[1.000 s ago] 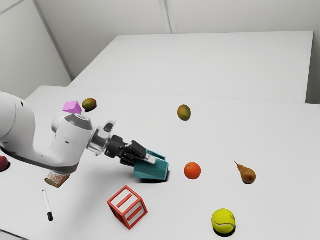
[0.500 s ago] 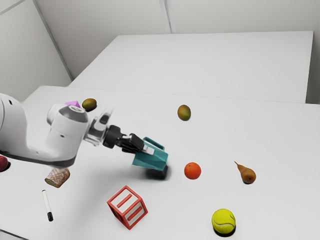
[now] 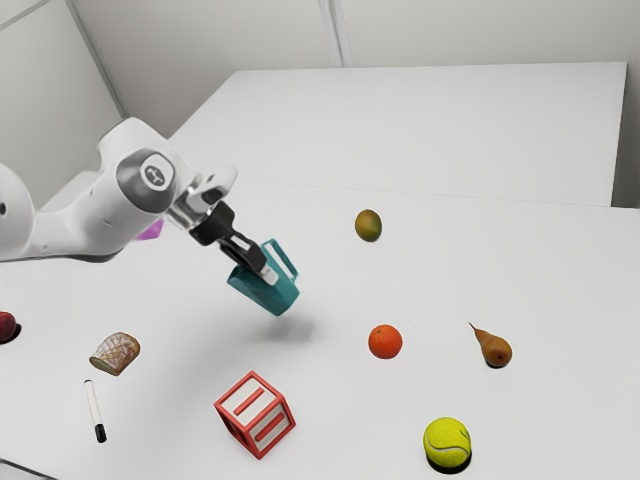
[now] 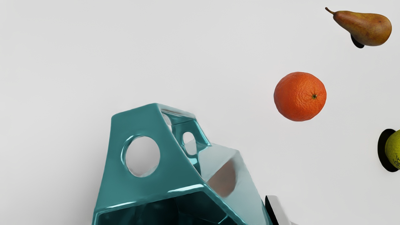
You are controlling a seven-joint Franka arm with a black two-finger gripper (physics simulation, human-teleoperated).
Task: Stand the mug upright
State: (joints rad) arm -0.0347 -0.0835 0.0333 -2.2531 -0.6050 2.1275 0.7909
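Note:
In the exterior view my gripper [image 3: 262, 268] is shut on the teal mug [image 3: 268, 292] and holds it above the table, its shadow falling below. The mug hangs tilted, its handle toward the exterior view's right and upper side. From the wrist camera, the mug [image 4: 134, 184] shows its dark open mouth near my hand and its handle with a round hole farther out. One fingertip [image 4: 276, 211] lies along the mug's side; the other is hidden.
Near the mug on the table [image 3: 330, 400] are a red-and-white block [image 3: 255, 414] and an orange [image 3: 385, 342]. Farther off lie a pear [image 3: 492, 347], a tennis ball [image 3: 447, 443], a mango-like fruit [image 3: 368, 225], a bread piece [image 3: 116, 354] and a marker [image 3: 95, 410].
My hand has risen and drawn back toward the exterior view's left, lifting the mug off the table. The mug has tipped, its lower end swinging downward.

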